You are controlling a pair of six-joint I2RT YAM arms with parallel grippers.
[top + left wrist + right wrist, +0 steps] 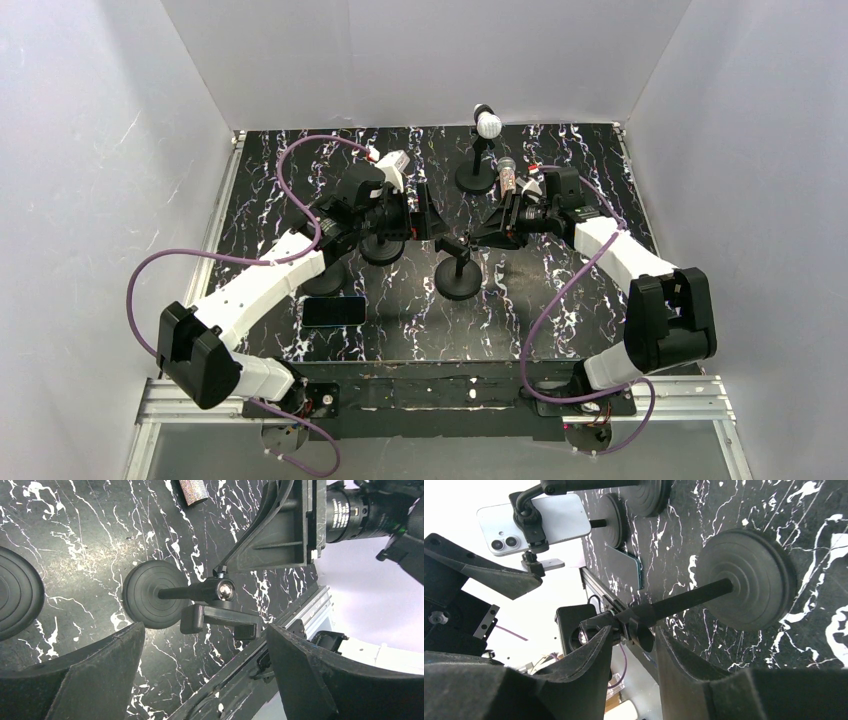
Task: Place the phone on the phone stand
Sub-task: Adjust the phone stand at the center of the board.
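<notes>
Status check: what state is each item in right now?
phone: flat on table, not on stand.
phone stand: upright, clamp empty.
white phone: clamped in another stand.
left end effector: open, empty.
right end effector: astride stand's neck, grip unclear.

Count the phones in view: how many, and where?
2. A dark phone lies flat on the table by the left arm; a pale phone is clamped in a stand beyond it. The arms may hide more.
</notes>
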